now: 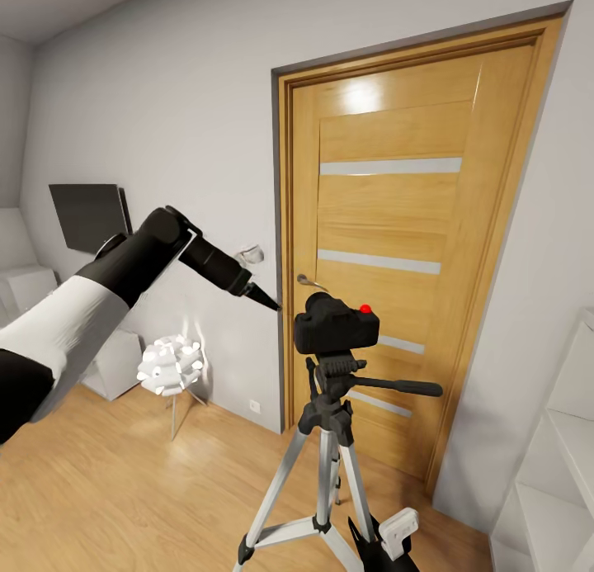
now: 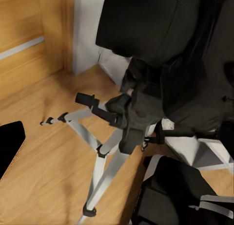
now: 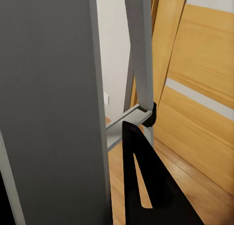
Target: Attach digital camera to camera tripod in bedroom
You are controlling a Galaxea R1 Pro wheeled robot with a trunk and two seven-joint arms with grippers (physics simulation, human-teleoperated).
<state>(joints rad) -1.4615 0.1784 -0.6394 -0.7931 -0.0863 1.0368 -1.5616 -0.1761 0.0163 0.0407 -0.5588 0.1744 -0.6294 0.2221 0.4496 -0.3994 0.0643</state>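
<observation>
The head view alone shows the digital camera's (image 1: pixel 337 323) red button; it sits on the camera tripod (image 1: pixel 328 440). The left arm (image 1: pixel 124 275) is raised beside it; neither gripper's opening can be told.

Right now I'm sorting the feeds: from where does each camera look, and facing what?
Head: high, facing the oak door; small matte black digital camera sits atop the silver-legged camera tripod; left arm shows.
Left wrist: above, looking down the tripod at the wood floor.
Right wrist: low, beside a tripod leg.
All share tripod and door.
</observation>
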